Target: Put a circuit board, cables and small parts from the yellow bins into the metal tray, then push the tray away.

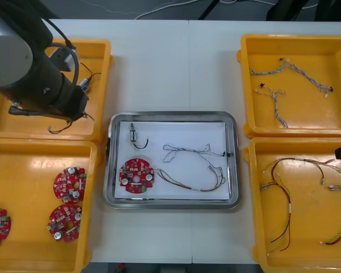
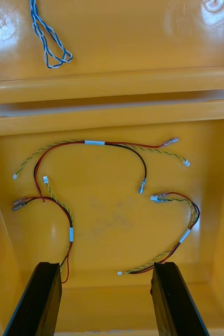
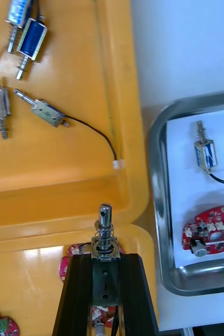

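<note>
Above the light counter (image 1: 170,62), upper left, the left gripper (image 3: 105,258) pinches a small metal part (image 3: 105,223), probably meant for the metal tray (image 1: 170,115), while the right gripper (image 2: 104,278) waits spread at the right edge.

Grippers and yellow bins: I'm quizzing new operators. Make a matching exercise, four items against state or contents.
1 left gripper
2 right gripper
3 near left bin
4 far right bin

a twisted blue and white cables inside
b shut on a small metal part
c red circuit boards inside
d open over red and yellow cables

Pairs: 1-b; 2-d; 3-c; 4-a
</note>
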Tool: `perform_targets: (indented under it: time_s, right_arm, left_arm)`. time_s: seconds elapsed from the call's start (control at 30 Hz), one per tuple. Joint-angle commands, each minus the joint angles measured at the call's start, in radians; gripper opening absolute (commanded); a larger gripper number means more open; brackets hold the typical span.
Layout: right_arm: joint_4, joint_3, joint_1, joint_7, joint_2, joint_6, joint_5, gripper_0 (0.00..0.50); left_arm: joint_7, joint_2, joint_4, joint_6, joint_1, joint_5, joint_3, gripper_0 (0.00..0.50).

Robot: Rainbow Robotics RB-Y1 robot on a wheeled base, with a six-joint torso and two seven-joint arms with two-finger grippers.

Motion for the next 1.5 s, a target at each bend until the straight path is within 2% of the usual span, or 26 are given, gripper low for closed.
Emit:
perform_targets:
  time_s: [0.03, 0.27, 0.5, 0.6, 1.0, 1.2, 1.5]
  right_arm:
    - [-0.026, -0.032, 0.011, -0.026, -0.039, 0.003, -0.006, 0.5]
    - [-0.026, -0.032, 0.011, -0.026, -0.039, 0.003, -0.006, 0.5]
    - [-0.026, -0.032, 0.011, -0.026, -0.039, 0.003, -0.006, 0.5]
    - [-0.026, -0.032, 0.011, -0.026, -0.039, 0.003, -0.006, 0.5]
    - [-0.026, -0.032, 0.011, -0.026, -0.039, 0.003, -0.006, 0.5]
    - [-0.026, -0.032, 0.011, -0.026, -0.039, 0.003, -0.006, 0.5]
    - [-0.026, -0.032, 0.011, -0.026, -0.039, 0.003, -0.006, 0.5]
  left_arm:
    - [0.307, 0.003, -0.084, -0.047, -0.063, -0.015, -0.107, 0.0]
    - [0.508, -0.015, -0.098, -0.131, -0.132, -0.112, -0.314, 0.0]
    - [0.543, -0.066, -0.052, -0.222, -0.139, -0.189, -0.391, 0.0]
    - [0.542, -0.101, -0.012, -0.251, -0.153, -0.213, -0.409, 0.0]
    - [0.465, -0.282, 0.199, -0.249, -0.222, -0.282, -0.424, 0.0]
    - [0.416, -0.337, 0.264, -0.249, -0.236, -0.317, -0.435, 0.0]
    - [0.339, -0.385, 0.314, -0.241, -0.222, -0.367, -0.452, 0.0]
